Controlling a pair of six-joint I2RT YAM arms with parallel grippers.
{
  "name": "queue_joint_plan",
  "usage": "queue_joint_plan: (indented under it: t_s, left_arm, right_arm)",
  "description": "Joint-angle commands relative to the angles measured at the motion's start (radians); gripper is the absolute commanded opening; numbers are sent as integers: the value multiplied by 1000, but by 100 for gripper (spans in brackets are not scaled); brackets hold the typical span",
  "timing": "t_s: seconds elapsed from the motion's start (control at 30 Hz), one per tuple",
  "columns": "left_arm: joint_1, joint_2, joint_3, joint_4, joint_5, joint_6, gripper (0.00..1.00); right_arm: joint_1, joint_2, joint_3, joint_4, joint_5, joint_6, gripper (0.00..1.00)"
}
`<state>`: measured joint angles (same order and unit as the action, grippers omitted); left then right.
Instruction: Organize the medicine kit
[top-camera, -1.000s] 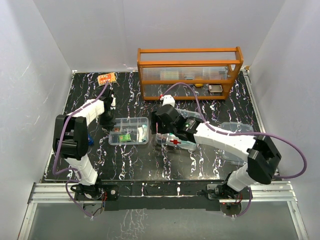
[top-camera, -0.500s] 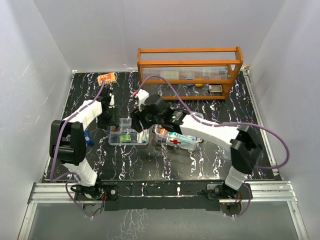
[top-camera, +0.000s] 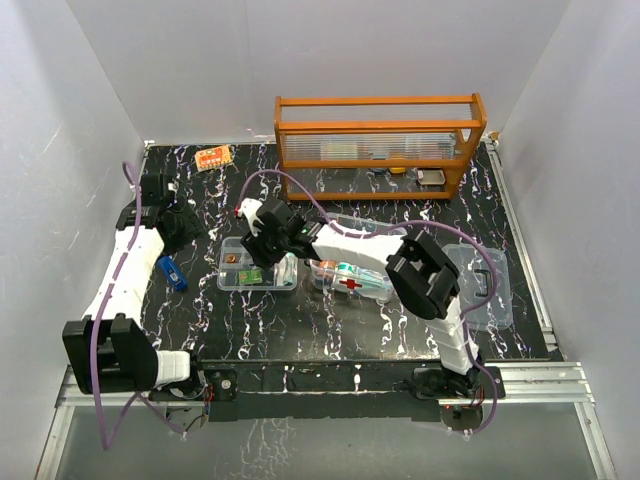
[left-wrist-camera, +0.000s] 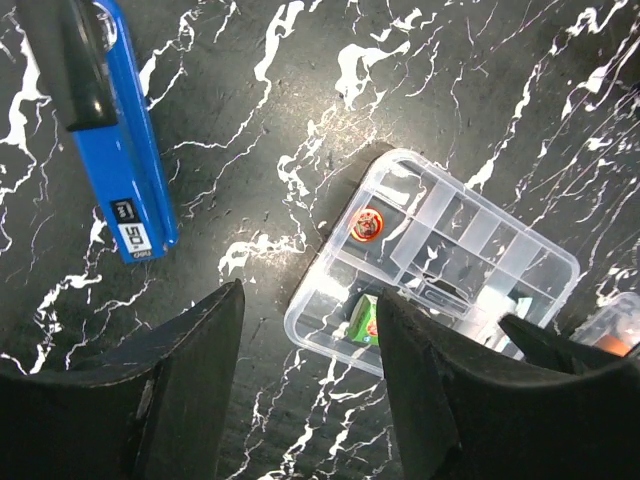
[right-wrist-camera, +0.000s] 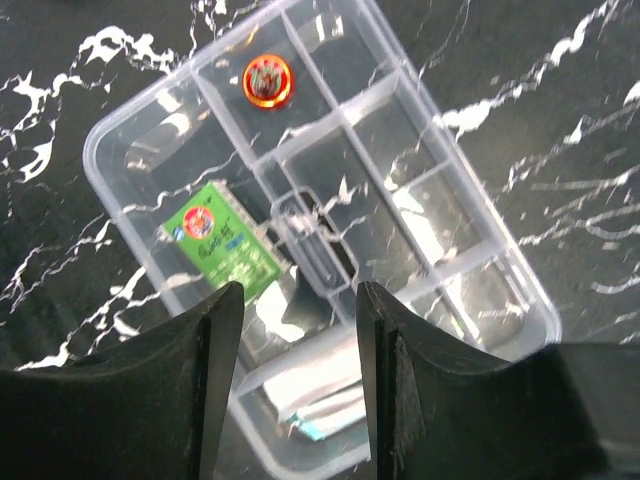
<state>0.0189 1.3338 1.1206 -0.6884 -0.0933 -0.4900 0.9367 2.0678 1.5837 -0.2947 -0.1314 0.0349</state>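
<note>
The medicine kit's clear divided tray (top-camera: 228, 284) lies left of centre, holding a red round tin (right-wrist-camera: 267, 78), a green packet (right-wrist-camera: 222, 243) and a white and teal packet (right-wrist-camera: 310, 415). The clear box with the red cross (top-camera: 350, 283) stands just right of it, with items inside. The handled lid (top-camera: 482, 285) lies at the right. My right gripper (top-camera: 262, 245) hovers open and empty over the tray (right-wrist-camera: 100, 150); it also shows in the right wrist view (right-wrist-camera: 295, 380). My left gripper (top-camera: 178, 225) is open and empty, left of the tray (left-wrist-camera: 520, 250); it also shows in the left wrist view (left-wrist-camera: 310, 390).
A blue flat item (top-camera: 170, 272) lies near the left gripper, also in the left wrist view (left-wrist-camera: 125, 170). An orange wooden rack (top-camera: 380, 140) stands at the back. An orange packet (top-camera: 213, 157) lies at the back left. A small item (top-camera: 432, 177) sits by the rack.
My right arm has swung left from the red-cross box to above the divided tray. My left arm has pulled away from the tray toward the left wall.
</note>
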Motion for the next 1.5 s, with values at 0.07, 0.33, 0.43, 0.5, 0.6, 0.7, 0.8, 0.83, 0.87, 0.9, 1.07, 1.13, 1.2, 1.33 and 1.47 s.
queue_joint_plan:
  t_s: [0.07, 0.33, 0.43, 0.5, 0.6, 0.7, 0.8, 0.83, 0.87, 0.9, 1.07, 1.13, 1.2, 1.33, 1.47]
  left_arm:
    - [35, -74, -33, -17, 61, -44, 54]
    - [55, -58, -39, -13, 83, -38, 53]
    - [59, -49, -40, -7, 91, -37, 53]
    - [62, -42, -38, -5, 95, -36, 52]
    - [63, -35, -38, -4, 98, -32, 51]
    - [65, -33, -39, -5, 93, -32, 51]
    - [69, -34, -36, -2, 93, -33, 51]
    - [69, -34, -34, -2, 93, -33, 51]
    - [70, -33, -32, -4, 93, -33, 51]
    - [71, -32, -29, -5, 94, -31, 51]
    - [74, -33, -22, -10, 92, -26, 50]
    - [75, -34, -20, -12, 90, -24, 50]
    - [77, -38, -17, -16, 80, -28, 50]
    - [80, -67, 0, -29, 31, -43, 50]
    - [82, -114, 22, -45, -49, -69, 51]
  right_arm:
    - [4, 107, 172, -33, -24, -135, 41]
    - [4, 198, 255, -111, -75, -184, 38]
    - [4, 220, 280, -134, -49, -189, 31]
    - [4, 234, 301, -165, -37, -199, 25]
    - [4, 241, 309, -204, -46, -214, 23]
    - [13, 235, 309, -220, -48, -217, 25]
    - [28, 249, 320, -220, 1, -217, 31]
    - [33, 260, 331, -226, 21, -218, 32]
    - [36, 274, 346, -235, 39, -219, 32]
    - [40, 293, 361, -245, 54, -218, 32]
    - [40, 333, 402, -270, 84, -226, 28]
    - [42, 333, 404, -271, 87, -226, 20]
    - [44, 324, 406, -268, 87, -228, 11]
    - [52, 287, 411, -259, 78, -230, 1]
    - [54, 236, 415, -252, 59, -220, 0]
